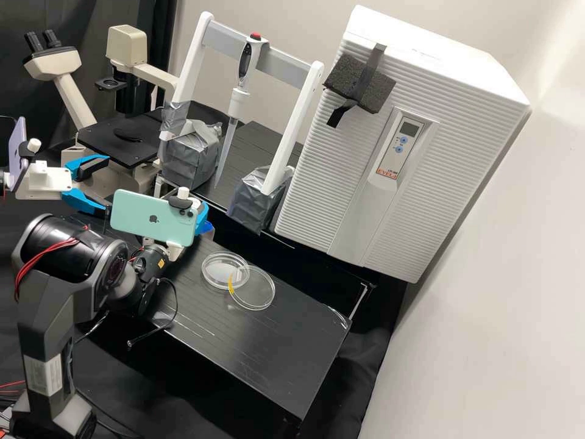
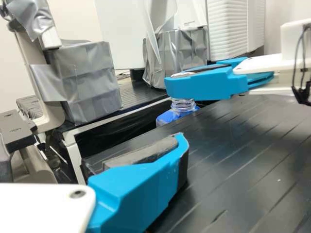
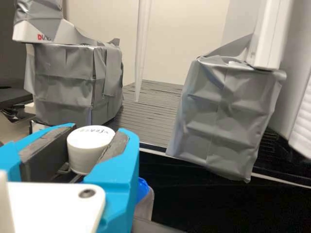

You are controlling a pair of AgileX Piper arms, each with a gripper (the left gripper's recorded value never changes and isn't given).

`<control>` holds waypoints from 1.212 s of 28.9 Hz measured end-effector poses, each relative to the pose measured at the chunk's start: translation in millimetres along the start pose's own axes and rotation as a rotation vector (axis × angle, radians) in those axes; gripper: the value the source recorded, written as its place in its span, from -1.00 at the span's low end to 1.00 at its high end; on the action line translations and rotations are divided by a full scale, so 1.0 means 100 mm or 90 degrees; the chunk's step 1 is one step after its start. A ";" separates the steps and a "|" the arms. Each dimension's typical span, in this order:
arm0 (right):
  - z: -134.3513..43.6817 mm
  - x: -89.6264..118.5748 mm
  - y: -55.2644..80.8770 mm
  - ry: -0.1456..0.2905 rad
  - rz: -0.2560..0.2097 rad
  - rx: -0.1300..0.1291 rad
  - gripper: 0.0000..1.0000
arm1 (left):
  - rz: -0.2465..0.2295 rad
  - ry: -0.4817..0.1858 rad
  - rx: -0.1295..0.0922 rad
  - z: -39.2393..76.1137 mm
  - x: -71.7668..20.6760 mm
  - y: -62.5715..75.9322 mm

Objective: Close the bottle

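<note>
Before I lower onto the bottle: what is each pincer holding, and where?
Right pincer grips the white cap by its side wall, top exposed. Left pincer is open, holding nothing.

The bottle point(image 2: 183, 106) stands upright by the back edge of the desk point(image 2: 252, 145), uncapped. It has a clear threaded neck over a blue shoulder, and its lower part is hidden. The white cap point(image 3: 91, 150), short and round with a flat top, sits upright, clamped between the right hand's point(image 3: 88, 137) pads, just above the bottle's mouth.
</note>
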 end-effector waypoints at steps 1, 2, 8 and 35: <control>-0.01 0.01 0.01 0.002 0.002 -0.001 -1.00 | 0.000 0.000 0.000 0.00 0.000 0.00; -0.01 0.02 0.01 0.002 0.003 -0.002 -1.00 | 0.000 0.000 0.000 0.00 0.000 0.00; -0.02 0.05 0.03 0.003 0.004 -0.003 -1.00 | 0.000 0.000 0.000 0.00 0.000 0.00; -0.02 -0.03 0.03 -0.002 -0.001 -0.003 -1.00 | 0.001 0.000 0.000 0.00 0.003 0.00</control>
